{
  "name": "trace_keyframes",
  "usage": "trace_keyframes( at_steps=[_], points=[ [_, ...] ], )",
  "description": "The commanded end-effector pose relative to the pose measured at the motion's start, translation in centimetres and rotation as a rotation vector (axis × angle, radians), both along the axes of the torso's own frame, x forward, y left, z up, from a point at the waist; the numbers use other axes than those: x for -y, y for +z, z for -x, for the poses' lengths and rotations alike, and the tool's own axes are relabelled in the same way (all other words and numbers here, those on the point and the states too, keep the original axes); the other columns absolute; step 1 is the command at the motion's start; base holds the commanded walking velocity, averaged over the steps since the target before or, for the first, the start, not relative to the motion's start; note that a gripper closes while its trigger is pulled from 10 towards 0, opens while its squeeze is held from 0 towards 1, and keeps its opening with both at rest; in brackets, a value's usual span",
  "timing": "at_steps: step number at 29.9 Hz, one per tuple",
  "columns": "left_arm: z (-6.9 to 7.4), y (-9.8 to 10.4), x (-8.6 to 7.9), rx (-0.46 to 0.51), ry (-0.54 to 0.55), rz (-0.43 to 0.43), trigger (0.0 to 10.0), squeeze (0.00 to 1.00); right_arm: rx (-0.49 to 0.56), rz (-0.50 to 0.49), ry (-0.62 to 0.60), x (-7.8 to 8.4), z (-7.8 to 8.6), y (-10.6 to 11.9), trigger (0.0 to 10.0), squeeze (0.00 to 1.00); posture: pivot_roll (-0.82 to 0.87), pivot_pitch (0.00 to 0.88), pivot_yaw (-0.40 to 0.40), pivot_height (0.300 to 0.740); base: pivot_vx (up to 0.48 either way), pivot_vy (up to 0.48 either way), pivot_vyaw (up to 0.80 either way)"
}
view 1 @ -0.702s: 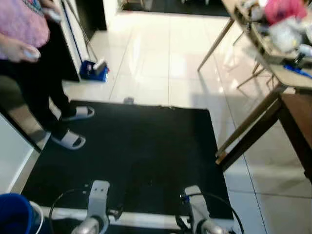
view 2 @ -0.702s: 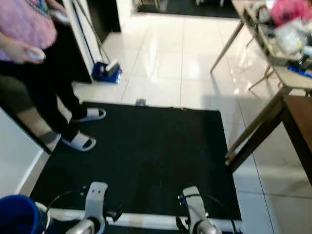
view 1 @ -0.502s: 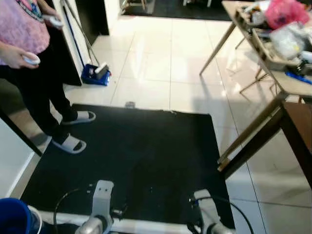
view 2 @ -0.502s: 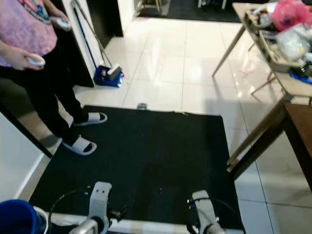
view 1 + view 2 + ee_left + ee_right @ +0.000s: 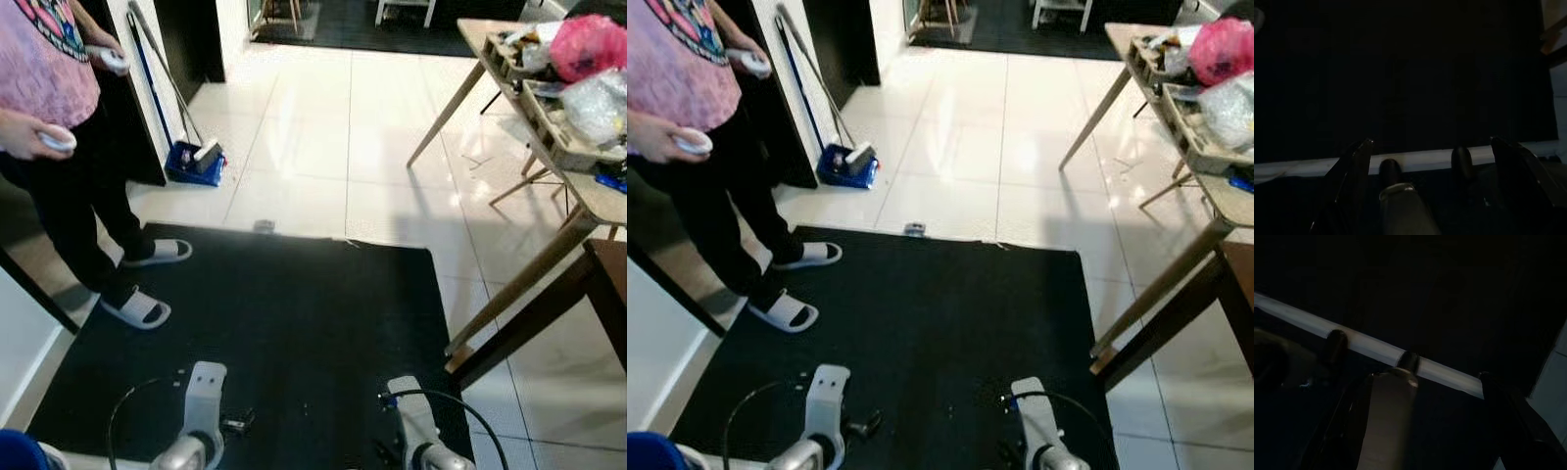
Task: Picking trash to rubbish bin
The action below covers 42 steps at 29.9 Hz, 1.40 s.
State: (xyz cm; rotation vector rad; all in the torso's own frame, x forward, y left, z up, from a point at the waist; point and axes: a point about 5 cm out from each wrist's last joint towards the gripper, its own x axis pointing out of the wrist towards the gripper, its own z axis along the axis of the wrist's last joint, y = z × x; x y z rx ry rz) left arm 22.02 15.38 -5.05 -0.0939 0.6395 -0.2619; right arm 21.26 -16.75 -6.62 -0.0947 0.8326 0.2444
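Observation:
A small grey scrap of trash (image 5: 263, 226) lies on the white tile just past the far edge of the black mat (image 5: 294, 313). The blue rubbish bin's rim (image 5: 647, 452) peeks in at the bottom left corner. Both silver arms hang low at the near edge of the mat, the left arm (image 5: 201, 392) and the right arm (image 5: 407, 406). The dark left wrist view has the left gripper (image 5: 1431, 141) with fingers spread wide and nothing between them. My right gripper (image 5: 1420, 378) is likewise open and empty over the dark mat.
A person in a pink top and white slippers (image 5: 137, 308) stands at the mat's left side, holding controllers. A blue dustpan with broom (image 5: 193, 157) leans by the wall behind. A cluttered wooden table (image 5: 549, 127) and a dark piece of furniture (image 5: 609, 284) stand on the right.
The whole picture has shifted: the camera has moved, so more of the far floor shows and the blue bin has slid almost out at the bottom left. The arms still hang.

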Motion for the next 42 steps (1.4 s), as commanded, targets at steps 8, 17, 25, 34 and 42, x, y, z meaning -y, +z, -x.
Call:
trace_keyframes(
  at_steps=[8, 17, 25, 34, 42],
  points=[
    [0.54, -0.38, -0.20, -0.024, 0.001, -0.004, 10.0, 0.00, -0.019, 0.004, 0.005, -0.17, 0.53, -0.35, 10.0, 0.00, -0.04, 0.156, 0.001, 0.740, 0.322, 0.000, 0.00],
    [0.52, -0.37, -0.25, -0.023, 0.003, -0.004, 10.0, 0.00, -0.021, 0.002, 0.004, -0.25, 0.56, -0.38, 10.0, 0.00, -0.04, 0.157, -0.002, 0.740, 0.322, 0.000, 0.00],
    [0.55, -0.36, -0.19, -0.022, 0.005, 0.000, 10.0, 0.00, -0.018, 0.007, 0.013, -0.20, 0.53, -0.35, 10.0, 0.00, -0.04, 0.157, -0.003, 0.740, 0.322, 0.000, 0.00],
    [0.62, -0.39, -0.22, -0.023, 0.007, 0.001, 10.0, 0.00, -0.009, 0.003, 0.017, -0.31, 0.43, -0.27, 10.0, 0.00, -0.04, 0.158, -0.005, 0.740, 0.322, 0.000, 0.00],
    [0.65, -0.41, -0.19, -0.025, 0.008, 0.002, 10.0, 0.00, -0.008, 0.003, 0.021, -0.27, 0.35, -0.22, 10.0, 0.00, -0.04, 0.159, -0.007, 0.740, 0.320, 0.000, 0.00]
  ],
)
